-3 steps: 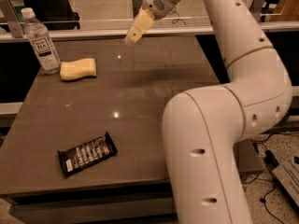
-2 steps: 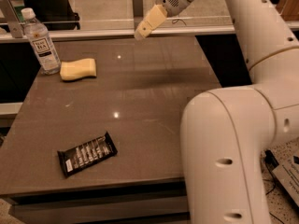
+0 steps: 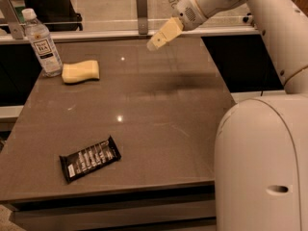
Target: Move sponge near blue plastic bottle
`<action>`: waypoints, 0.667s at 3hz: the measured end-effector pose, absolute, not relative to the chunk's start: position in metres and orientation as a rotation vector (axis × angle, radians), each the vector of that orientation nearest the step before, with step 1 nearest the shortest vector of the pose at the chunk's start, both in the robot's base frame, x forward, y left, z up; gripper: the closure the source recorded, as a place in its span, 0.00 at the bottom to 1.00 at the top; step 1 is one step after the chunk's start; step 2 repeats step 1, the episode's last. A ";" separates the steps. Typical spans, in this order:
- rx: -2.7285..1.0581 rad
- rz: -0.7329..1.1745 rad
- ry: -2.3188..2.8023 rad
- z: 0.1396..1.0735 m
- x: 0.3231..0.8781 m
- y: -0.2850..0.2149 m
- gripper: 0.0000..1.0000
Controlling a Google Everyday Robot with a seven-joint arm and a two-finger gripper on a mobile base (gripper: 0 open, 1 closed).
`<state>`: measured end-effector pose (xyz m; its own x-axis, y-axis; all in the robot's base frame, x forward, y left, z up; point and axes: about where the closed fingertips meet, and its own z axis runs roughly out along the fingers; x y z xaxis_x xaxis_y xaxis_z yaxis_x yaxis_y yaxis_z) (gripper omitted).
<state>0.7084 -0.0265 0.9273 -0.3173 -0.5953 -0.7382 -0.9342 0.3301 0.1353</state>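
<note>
At the right edge of the view, the robot's white body (image 3: 260,162) fills the lower corner, and its arm (image 3: 269,28) reaches up and over toward the far side of the brown surface (image 3: 159,114). Near the far left corner of that surface the blue plastic bottle (image 3: 43,44) stands upright, white cap on top and its label facing the camera. Close to the near edge, left of centre, a black snack-bar wrapper (image 3: 89,159) lies flat and slightly askew, well apart from everything else. The sponge (image 3: 81,71) lies flat just beside the bottle, on its right, almost touching the base. Above the far edge, right of the sponge and well apart from it, hangs the pale yellow hand (image 3: 153,44), angled down and to the left. From this angle it cannot be told how far open it is; it carries nothing that shows.
</note>
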 end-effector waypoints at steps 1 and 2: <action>-1.339 0.759 2.018 0.928 0.709 -0.026 0.00; -1.339 0.759 2.018 0.928 0.709 -0.026 0.00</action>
